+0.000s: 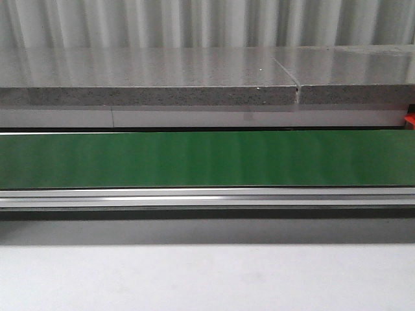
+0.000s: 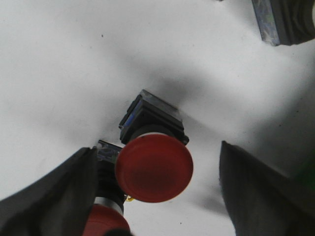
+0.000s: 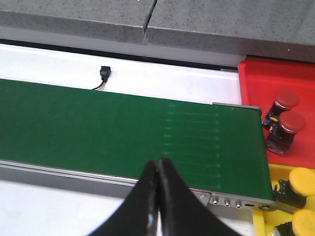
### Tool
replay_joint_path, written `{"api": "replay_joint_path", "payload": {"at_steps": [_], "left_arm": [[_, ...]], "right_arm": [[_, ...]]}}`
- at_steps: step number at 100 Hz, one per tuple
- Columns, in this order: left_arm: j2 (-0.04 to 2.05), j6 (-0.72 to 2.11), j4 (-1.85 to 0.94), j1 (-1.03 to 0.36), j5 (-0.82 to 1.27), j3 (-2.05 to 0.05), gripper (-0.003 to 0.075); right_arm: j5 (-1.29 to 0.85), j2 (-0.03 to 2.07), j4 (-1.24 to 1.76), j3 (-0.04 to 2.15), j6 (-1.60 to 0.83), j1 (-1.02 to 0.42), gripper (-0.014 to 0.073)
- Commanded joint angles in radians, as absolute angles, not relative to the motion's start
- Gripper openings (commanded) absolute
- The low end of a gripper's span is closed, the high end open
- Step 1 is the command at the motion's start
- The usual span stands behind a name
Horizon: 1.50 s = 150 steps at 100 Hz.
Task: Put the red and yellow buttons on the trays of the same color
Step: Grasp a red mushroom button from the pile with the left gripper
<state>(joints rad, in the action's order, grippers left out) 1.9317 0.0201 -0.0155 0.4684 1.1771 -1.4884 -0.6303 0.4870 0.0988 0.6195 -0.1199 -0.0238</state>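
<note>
**Reaching for a red button**

Hanging over the white table (image 2: 74,64), the left gripper (image 2: 155,191) has its two dark fingers (image 2: 44,196) spread wide apart. A red button (image 2: 153,167) sits between them, lying tipped on its side with its round red cap facing the camera. Nothing is pinched yet. A second red button (image 2: 106,221) lies just beside it, right against the one finger. That is the tricky part: the fingers need to close on only one button and not push the other.

I think the step now is picking up this red button. Next the fingers should squeeze its black body, then lift it.

The right gripper (image 3: 158,196) has its fingers pressed together, holding nothing. It hangs at the near edge of the green belt (image 3: 98,128), which is bare.

At the end of the belt sits the red tray (image 3: 266,78) with two red buttons (image 3: 285,115) in it. Next to it the yellow tray (image 3: 258,223) holds yellow buttons (image 3: 305,179). The red tray has open room left near its far side.
</note>
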Motion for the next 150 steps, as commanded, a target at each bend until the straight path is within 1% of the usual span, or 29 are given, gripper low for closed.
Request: {"api": "replay_joint_path", "payload": {"at_steps": [1, 16, 29, 37, 50, 69, 85, 101, 126, 150], "left_arm": [[1.887, 0.017, -0.024, 0.471, 1.185, -1.518, 0.0414], [1.887, 0.017, -0.024, 0.471, 1.187, -1.518, 0.0323], [1.887, 0.017, -0.024, 0.471, 1.187, -1.518, 0.0261], [1.887, 0.017, -0.024, 0.471, 1.180, -1.518, 0.0227], [1.887, 0.017, -0.024, 0.471, 1.178, -1.518, 0.0196], [1.858, 0.017, -0.025, 0.469, 1.185, -1.534, 0.0187], [1.788, 0.041, -0.030, 0.469, 1.222, -1.534, 0.0187], [1.710, 0.045, -0.044, 0.441, 1.234, -1.534, 0.0187], [1.599, 0.061, -0.051, 0.350, 1.264, -1.534, 0.0187], [1.595, 0.063, -0.052, 0.220, 1.268, -1.534, 0.0187]], "right_arm": [[-0.569, 0.486, 0.091, 0.644, -0.126, -0.023, -0.0069], [-0.569, 0.486, 0.091, 0.644, -0.126, -0.023, -0.0069], [-0.569, 0.486, 0.091, 0.644, -0.126, -0.023, -0.0069], [-0.569, 0.486, 0.091, 0.644, -0.126, -0.023, -0.0069], [-0.569, 0.486, 0.091, 0.644, -0.126, -0.023, -0.0069], [-0.569, 0.486, 0.091, 0.644, -0.126, -0.023, -0.0069], [-0.569, 0.486, 0.091, 0.644, -0.126, -0.023, -0.0069], [-0.569, 0.486, 0.091, 0.644, -0.126, -0.023, -0.0069], [-0.569, 0.486, 0.091, 0.644, -0.126, -0.023, -0.0069], [-0.569, 0.486, 0.091, 0.644, -0.126, -0.023, -0.0069]]}}
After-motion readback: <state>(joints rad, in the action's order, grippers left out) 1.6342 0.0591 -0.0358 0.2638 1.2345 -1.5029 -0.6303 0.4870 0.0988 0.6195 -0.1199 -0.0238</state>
